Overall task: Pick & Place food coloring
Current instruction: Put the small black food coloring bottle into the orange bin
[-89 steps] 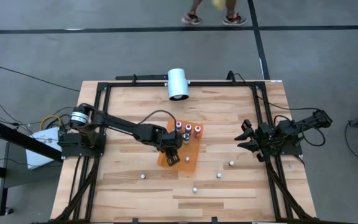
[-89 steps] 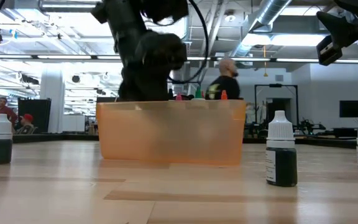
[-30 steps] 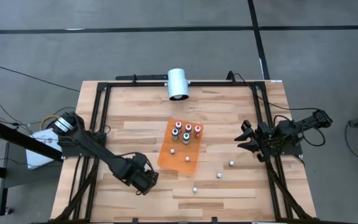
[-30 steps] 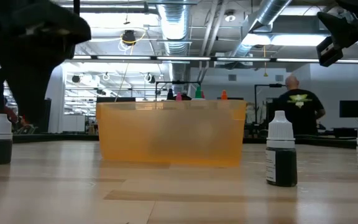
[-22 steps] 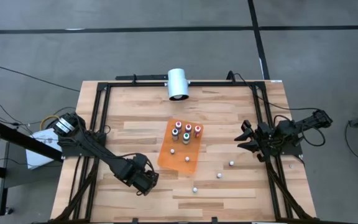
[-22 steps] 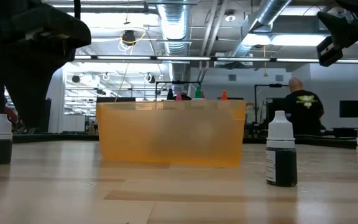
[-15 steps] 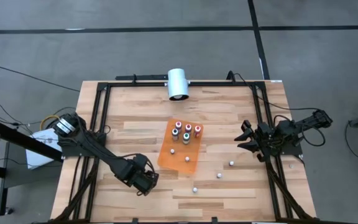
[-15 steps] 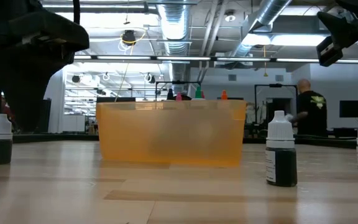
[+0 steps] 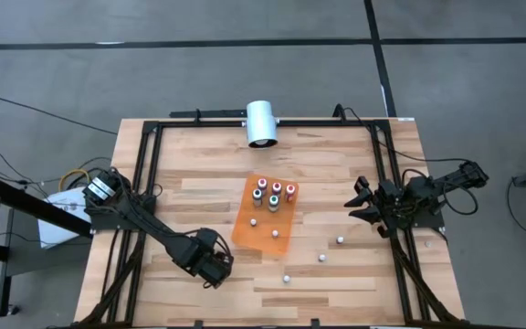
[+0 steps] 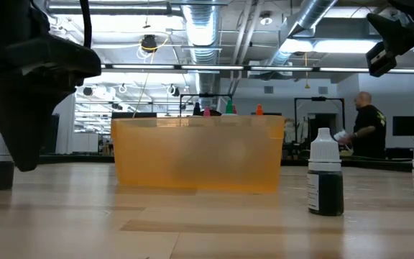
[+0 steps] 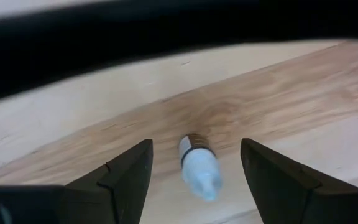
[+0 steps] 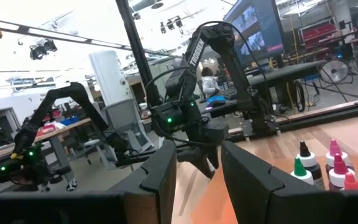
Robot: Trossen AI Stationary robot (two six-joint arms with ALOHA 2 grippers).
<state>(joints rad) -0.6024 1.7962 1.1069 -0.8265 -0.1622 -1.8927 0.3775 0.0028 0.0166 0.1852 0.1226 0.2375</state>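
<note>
Our left gripper point(image 11: 194, 171) hangs with jaws wide around a light, tippy food coloring bottle point(image 11: 199, 167); we'd pinch its body.

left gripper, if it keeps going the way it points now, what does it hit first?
Most likely the small white-capped bottle standing between the open fingers of the left gripper, then the wooden table under it. How far off it is remains unclear.

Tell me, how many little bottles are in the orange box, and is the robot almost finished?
About six bottles already stand in the orange box. The left gripper hangs open over a white-capped bottle standing on the table, jaws either side, not yet closed. Three more bottles wait on the wood. The right gripper waits by the table's right edge.
</note>
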